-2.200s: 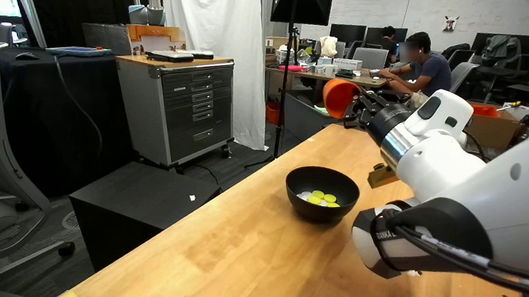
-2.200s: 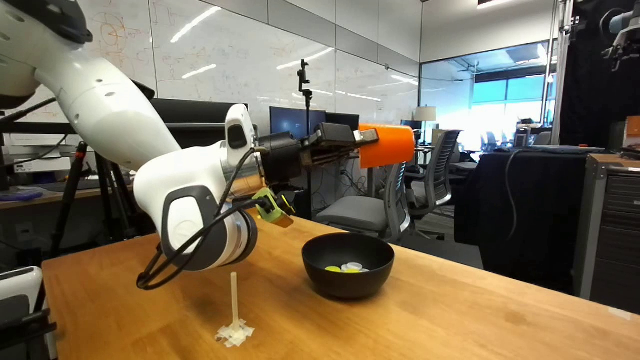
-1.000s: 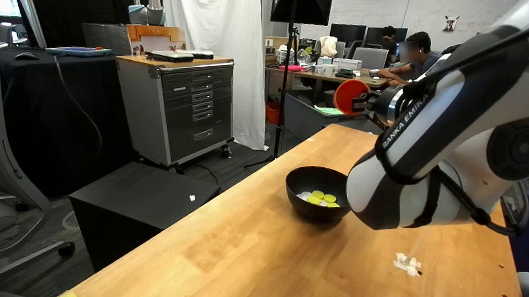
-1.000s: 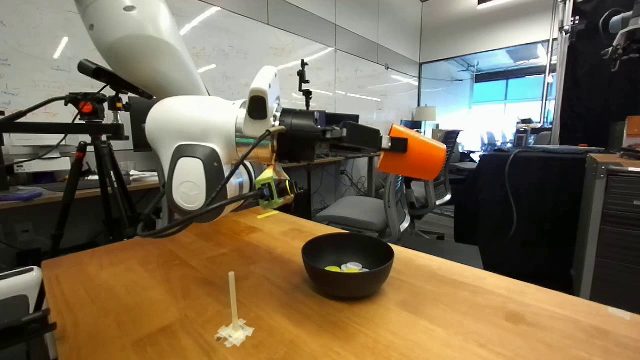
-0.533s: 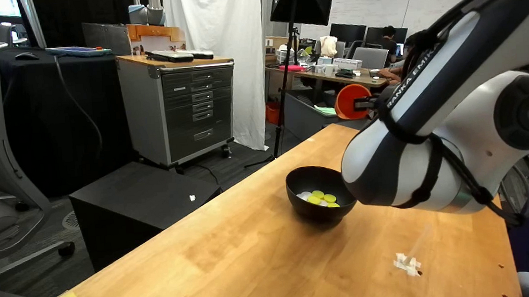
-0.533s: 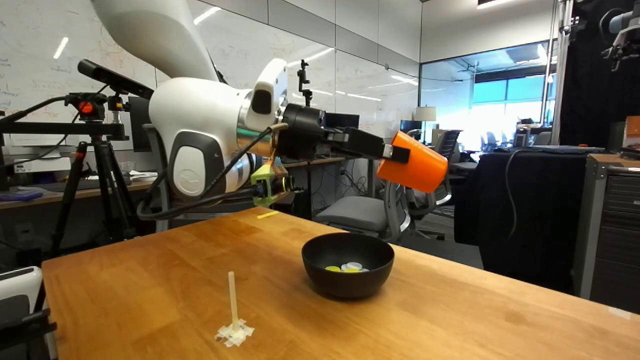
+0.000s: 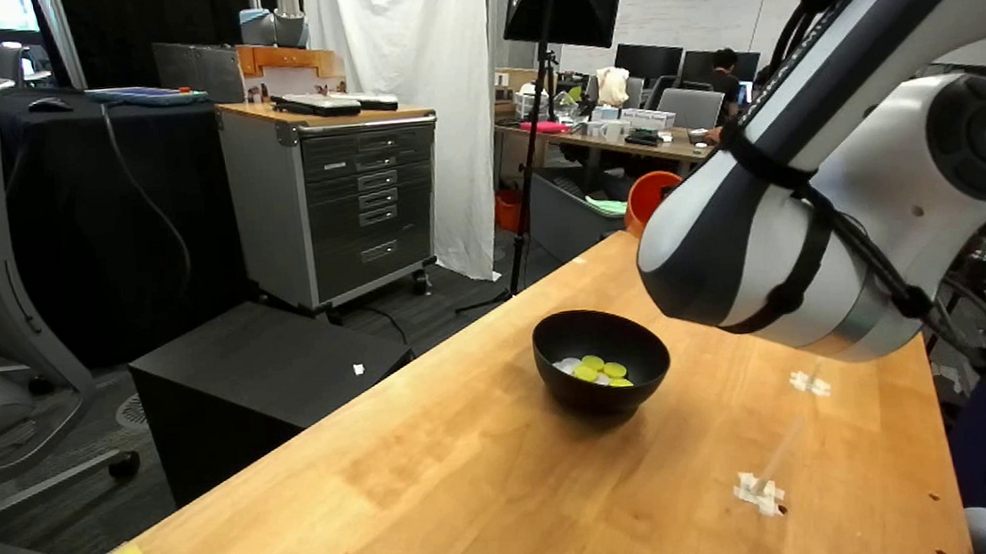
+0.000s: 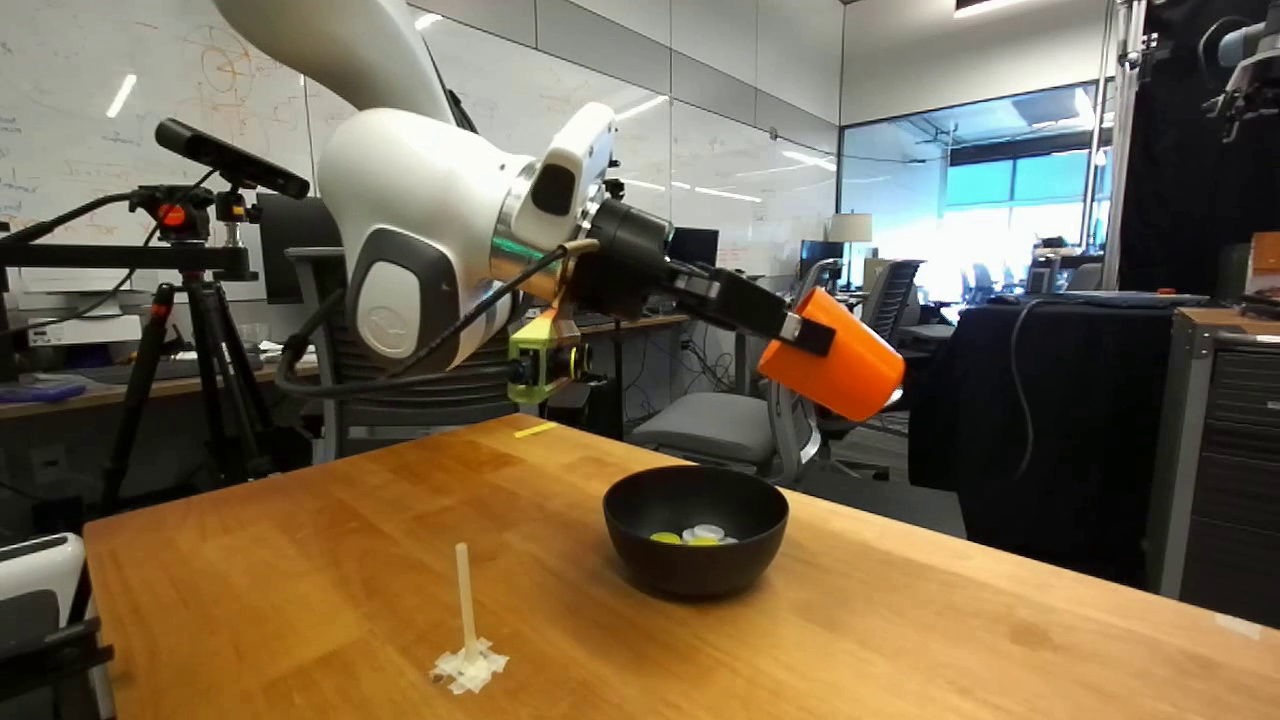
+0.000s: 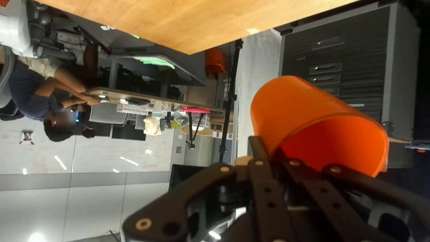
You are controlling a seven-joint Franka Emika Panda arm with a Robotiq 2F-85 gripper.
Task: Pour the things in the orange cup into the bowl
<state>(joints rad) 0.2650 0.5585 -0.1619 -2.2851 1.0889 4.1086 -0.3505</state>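
Note:
The orange cup (image 8: 835, 355) hangs tilted in the air, its mouth turned up towards my gripper (image 8: 815, 335), which is shut on its rim wall. In the wrist view one finger lies outside the cup (image 9: 292, 107) and the other reaches inside; its visible inner wall is bare, the bottom hidden. My arm partly covers the cup (image 7: 648, 196) in an exterior view, near the table's far corner. On the table stands the black bowl (image 7: 593, 398), away from the gripper. Yellow bits (image 7: 586, 373) and whitish ones lie in the bowl (image 8: 697, 570).
A thin pale stick (image 8: 466, 600) stands taped to the wooden table (image 8: 300, 620); more white tape (image 7: 810, 383) marks another spot. A black box (image 7: 268, 359) sits beyond the table edge. Past the far side is a grey chair (image 8: 720, 430).
The gripper has dropped and tipped downward with the cup, swinging it from nearly level to base-low. In an exterior view it moved right. Bowl and bits have stayed put.

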